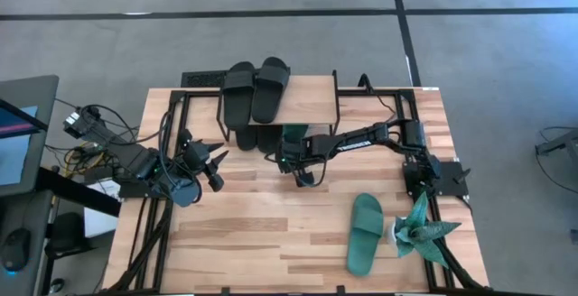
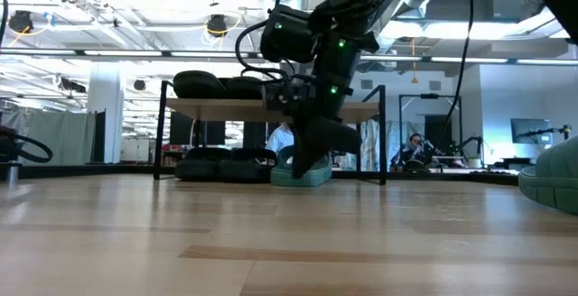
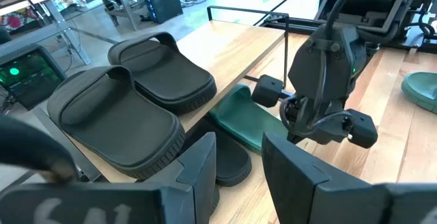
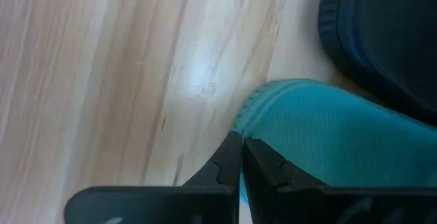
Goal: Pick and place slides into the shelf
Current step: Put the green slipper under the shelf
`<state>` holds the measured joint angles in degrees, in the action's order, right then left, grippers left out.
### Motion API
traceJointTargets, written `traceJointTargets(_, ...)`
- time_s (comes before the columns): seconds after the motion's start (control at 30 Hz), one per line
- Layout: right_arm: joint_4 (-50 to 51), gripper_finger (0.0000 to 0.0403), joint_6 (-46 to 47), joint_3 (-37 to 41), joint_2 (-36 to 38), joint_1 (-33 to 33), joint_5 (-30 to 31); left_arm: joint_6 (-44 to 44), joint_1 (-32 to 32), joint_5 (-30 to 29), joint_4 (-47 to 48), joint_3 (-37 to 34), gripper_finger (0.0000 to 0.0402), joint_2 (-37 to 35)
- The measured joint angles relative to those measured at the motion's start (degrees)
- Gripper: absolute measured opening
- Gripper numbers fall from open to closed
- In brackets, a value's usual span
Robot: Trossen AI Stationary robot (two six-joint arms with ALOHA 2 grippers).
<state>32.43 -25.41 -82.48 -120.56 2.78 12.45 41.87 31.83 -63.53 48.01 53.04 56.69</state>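
Right gripper (image 4: 240, 157): fingers pressed together, empty, tips at heel of teal rubber slide (image 4: 321, 138) lying half under wood-topped metal-legged shelf (image 1: 307, 93). Advice: push slowly, straight, until fully under. Left gripper (image 3: 239, 176): part-open, idle.

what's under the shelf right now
Under the shelf: two black slides at the left and a teal slide beside them, its heel end sticking out. The plank covers the rest.

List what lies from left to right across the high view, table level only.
Left gripper, open over the wooden tabletop → two matte black rubber slides on the small plank-topped shelf → right gripper, shut, at the teal-green slide under the shelf → loose teal-green rubber slide → spiky teal paper plant.
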Motion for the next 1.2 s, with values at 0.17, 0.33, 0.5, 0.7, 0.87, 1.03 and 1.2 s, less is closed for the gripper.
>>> traceJointTargets(0.17,3.08,0.0000,2.16,-0.02,0.08,0.51,1.00,0.00,0.02,0.02,-0.11,0.00,0.0109,0.00)
traceJointTargets(0.33,4.54,0.0000,5.24,-0.04,0.07,0.49,2.67,0.00,0.01,0.04,-0.11,0.00,0.0109,-0.02)
traceJointTargets(0.5,4.48,0.0000,5.59,-0.04,-0.01,0.46,4.57,0.00,0.02,0.02,-0.11,0.00,0.0109,0.00)
traceJointTargets(0.7,3.66,0.0000,4.04,-0.91,-0.12,0.51,5.32,0.00,0.01,0.02,-0.11,0.00,0.0109,0.00)
traceJointTargets(0.87,1.81,0.0000,2.57,-1.46,-0.43,0.99,7.62,0.00,0.00,0.00,-0.11,0.00,0.0109,0.00)
traceJointTargets(1.03,1.72,0.0000,2.47,-1.46,-0.45,1.58,8.28,0.00,0.01,-0.02,-0.36,0.00,0.0109,0.00)
traceJointTargets(1.2,1.72,0.0000,2.45,-1.53,-0.41,1.16,7.87,0.00,0.02,-0.02,-0.37,0.00,0.0109,0.00)
